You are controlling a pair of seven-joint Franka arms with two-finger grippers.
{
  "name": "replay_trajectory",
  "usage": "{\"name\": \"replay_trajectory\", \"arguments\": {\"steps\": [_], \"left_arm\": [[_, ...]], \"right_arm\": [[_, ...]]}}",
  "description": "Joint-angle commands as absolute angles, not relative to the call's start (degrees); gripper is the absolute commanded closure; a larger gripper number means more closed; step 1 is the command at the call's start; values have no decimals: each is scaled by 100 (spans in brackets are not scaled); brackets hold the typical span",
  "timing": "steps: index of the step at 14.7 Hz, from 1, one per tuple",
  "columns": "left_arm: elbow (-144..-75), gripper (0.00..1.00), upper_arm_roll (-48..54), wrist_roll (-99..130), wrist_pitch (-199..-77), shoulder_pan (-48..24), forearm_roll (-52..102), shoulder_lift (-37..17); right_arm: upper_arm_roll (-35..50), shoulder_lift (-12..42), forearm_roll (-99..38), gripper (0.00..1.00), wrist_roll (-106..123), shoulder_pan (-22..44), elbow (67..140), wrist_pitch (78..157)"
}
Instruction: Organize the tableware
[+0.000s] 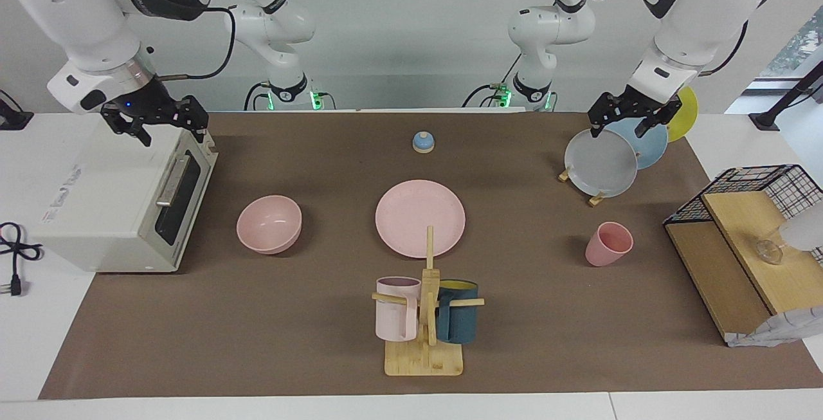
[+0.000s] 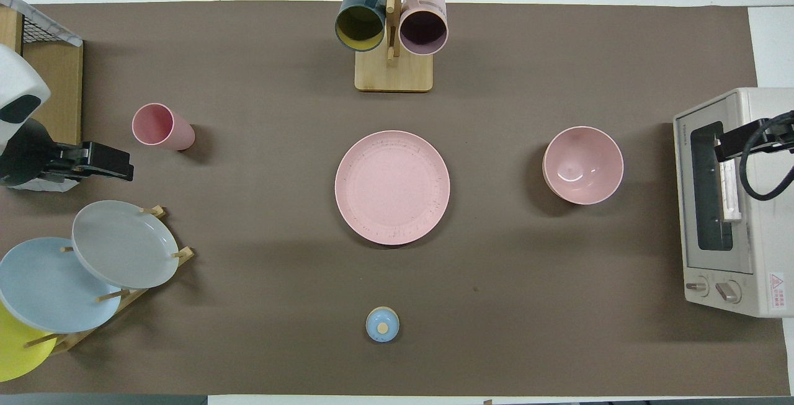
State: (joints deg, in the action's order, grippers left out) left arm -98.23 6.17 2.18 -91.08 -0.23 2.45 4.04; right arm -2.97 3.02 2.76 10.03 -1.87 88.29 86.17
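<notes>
The pink plate (image 1: 420, 218) lies flat at the mat's centre, with the pink bowl (image 1: 269, 224) at its 9 o'clock in the facing view and the pink cup (image 1: 607, 244) at its 3 o'clock. The left gripper (image 1: 633, 121) hangs released over the rack of plates (image 1: 601, 164); the right gripper (image 1: 154, 125) hangs released over the toaster oven (image 1: 122, 208).

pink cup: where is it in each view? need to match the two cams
Facing view: pink cup at mid-height toward the picture's right, toward the left arm's end of the table, farther from the robots than the plate rack.
Overhead view: pink cup in the upper left, again above the plate rack.
Shared landmark: the pink plate at the mat's centre, level with the cup in both.
</notes>
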Motion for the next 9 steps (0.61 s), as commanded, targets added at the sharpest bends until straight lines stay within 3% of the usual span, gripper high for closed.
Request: {"name": "replay_trajectory", "arguments": {"steps": [1,9], "left_arm": [[-9861,0,668,246,-9088,44,123,492],[-9853,0,668,246,-9088,44,123,492]], "right_arm": [[-237,334,229,0,1055,-281,8754,8543],[-237,281,18,0,720,-290,8728,8561]]}}
